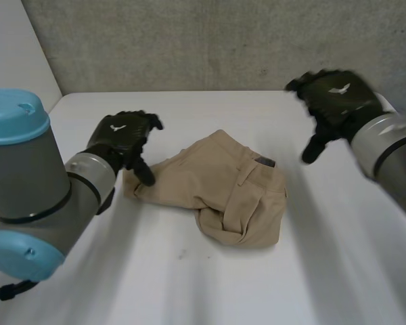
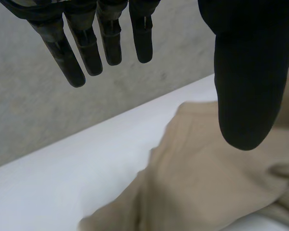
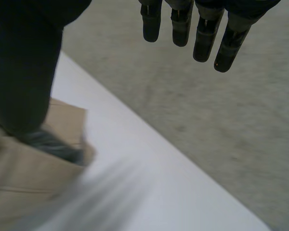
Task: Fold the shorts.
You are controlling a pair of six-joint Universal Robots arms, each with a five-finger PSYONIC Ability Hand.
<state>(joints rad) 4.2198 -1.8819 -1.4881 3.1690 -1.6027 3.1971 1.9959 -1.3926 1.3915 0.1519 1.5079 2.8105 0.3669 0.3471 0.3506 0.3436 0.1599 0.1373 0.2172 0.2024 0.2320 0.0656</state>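
Both hands are spread and empty, the left hand (image 1: 122,139) just by the near-left end of the tan shorts (image 1: 223,189) bundled mid-table (image 1: 189,291), the right hand (image 1: 335,101) lifted toward the far right corner, probably because the fold is still to be done.

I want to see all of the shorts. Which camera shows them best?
The head view: the whole tan shorts lie bunched on the table. The left wrist view shows part of them, the right wrist view a corner.
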